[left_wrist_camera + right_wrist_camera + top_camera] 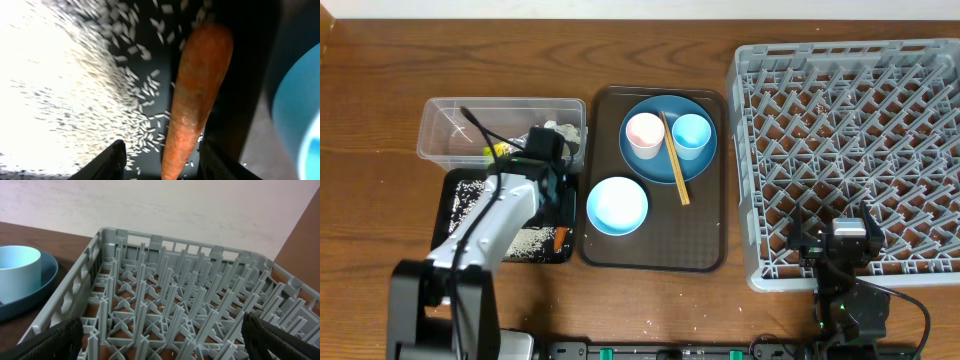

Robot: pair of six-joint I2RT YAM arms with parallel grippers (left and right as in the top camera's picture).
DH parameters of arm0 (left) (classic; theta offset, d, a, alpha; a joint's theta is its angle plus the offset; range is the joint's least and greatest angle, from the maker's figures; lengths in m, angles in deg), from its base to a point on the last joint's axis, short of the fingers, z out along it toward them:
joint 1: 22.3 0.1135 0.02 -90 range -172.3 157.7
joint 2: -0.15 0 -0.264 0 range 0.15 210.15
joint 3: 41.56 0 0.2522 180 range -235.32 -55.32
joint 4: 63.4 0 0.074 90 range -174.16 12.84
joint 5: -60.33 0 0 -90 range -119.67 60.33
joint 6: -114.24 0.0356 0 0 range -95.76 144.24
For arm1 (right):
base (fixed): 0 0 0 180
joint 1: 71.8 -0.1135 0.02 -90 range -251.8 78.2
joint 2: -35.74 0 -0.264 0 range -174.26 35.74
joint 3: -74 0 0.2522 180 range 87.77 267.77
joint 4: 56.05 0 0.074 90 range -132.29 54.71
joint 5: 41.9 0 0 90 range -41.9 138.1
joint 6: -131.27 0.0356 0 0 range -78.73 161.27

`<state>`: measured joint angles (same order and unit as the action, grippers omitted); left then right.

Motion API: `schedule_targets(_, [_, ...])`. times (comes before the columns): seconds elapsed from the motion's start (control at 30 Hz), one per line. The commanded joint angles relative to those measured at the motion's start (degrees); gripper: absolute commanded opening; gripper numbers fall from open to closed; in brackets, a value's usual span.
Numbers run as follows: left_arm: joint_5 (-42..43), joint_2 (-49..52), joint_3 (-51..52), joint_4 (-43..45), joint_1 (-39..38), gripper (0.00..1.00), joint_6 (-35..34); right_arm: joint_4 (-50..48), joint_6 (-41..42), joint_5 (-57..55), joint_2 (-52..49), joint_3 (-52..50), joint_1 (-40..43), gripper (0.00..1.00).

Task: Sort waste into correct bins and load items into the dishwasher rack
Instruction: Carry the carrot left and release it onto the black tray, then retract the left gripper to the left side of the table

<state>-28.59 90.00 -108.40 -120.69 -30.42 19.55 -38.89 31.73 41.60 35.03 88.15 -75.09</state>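
The orange carrot (195,95) lies on the black tray (165,60) beside a spread of rice grains (60,75). My left gripper (161,152) stands open astride the carrot's tip, with a gap on the left side. From overhead the carrot (560,237) rests at the black tray's (460,190) right edge, just below my left gripper (555,205). Crumpled white paper (558,133) and a yellow-green wrapper (500,150) sit in the clear tub (450,125). My right gripper (835,245) (160,335) hangs open and empty over the front of the grey rack (850,130) (165,280).
The brown serving tray (655,245) holds the pale blue bowl (617,205) (300,110) and the blue plate (650,170). On the plate stand a white-pink cup (644,133), a light blue cup (691,135) (17,272) and the chopsticks (675,165).
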Motion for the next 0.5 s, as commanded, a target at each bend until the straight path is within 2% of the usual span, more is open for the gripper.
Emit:
schedule_targets(0.0, [-0.48,-4.87,-4.48,-0.04,1.01,0.50,-0.15,0.17,-0.17,-0.72,0.07,-0.07,1.07,0.99])
schedule_targets(0.17, [-0.24,-11.13,-9.94,3.04,1.09,0.50,-0.44,0.17,-0.20,-0.74,0.07,-0.07,1.07,0.99])
schedule_targets(0.33, [0.07,-16.04,-11.02,15.69,1.09,0.50,-2.47,0.17,-0.20,-0.74,0.07,-0.07,1.07,0.99])
schedule_targets(0.47, [5.22,-15.08,-11.02,24.33,1.86,0.50,-4.22,0.17,-0.20,-0.74,0.07,-0.07,1.07,0.99])
